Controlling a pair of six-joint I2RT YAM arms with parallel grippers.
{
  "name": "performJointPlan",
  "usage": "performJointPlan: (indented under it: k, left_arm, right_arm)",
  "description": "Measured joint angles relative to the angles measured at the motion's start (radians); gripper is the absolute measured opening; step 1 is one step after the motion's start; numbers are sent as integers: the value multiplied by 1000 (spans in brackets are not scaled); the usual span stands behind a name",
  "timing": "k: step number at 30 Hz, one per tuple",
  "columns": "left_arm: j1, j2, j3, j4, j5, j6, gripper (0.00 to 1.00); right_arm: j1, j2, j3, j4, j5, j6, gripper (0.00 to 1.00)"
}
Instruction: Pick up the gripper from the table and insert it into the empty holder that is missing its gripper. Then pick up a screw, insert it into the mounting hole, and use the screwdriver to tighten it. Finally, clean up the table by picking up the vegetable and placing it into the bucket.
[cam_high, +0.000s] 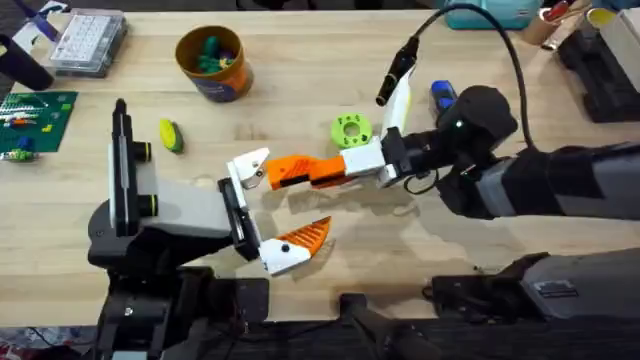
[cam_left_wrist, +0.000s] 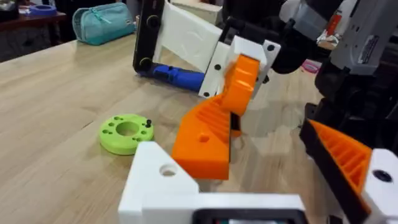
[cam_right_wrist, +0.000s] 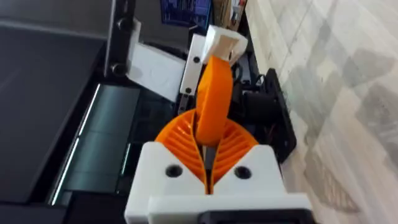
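Observation:
The small orange gripper (cam_high: 285, 172) is held level above the table, its tip just short of the white pointed holder (cam_high: 249, 166) of my left gripper (cam_high: 275, 205). That gripper stands open; its other finger carries a ribbed orange tip (cam_high: 305, 236). My right gripper (cam_high: 338, 168) is shut on the orange gripper's rear end. In the left wrist view the orange gripper (cam_left_wrist: 204, 138) is held just beyond the holder (cam_left_wrist: 155, 180). In the right wrist view the ribbed pads (cam_right_wrist: 177, 140) clamp the gripper (cam_right_wrist: 214, 99). The yellow-green vegetable (cam_high: 171, 135) lies left of centre, the mustard bucket (cam_high: 225, 80) behind it.
A lime-green ring (cam_high: 351, 130) sits just behind the grippers. A blue-handled screwdriver (cam_high: 441, 95) lies at the right rear. At the far left corner are a clear compartment box (cam_high: 88, 40) and a green board (cam_high: 35, 120). Toys fill the bucket.

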Motion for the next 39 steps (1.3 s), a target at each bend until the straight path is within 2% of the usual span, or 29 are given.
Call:
performJointPlan:
  k: [12,17,28,39]
  left_arm:
    - [0,0,0,0,0,0,986]
    - [0,0,0,0,0,0,986]
    - [0,0,0,0,-4,0,986]
    - [0,0,0,0,-3,0,986]
  right_arm:
    - [31,24,0,4,11,-84,21]
    - [31,25,0,53,11,-107,21]
    - [31,74,0,56,10,-114,21]
    - [31,75,0,106,10,-110,21]
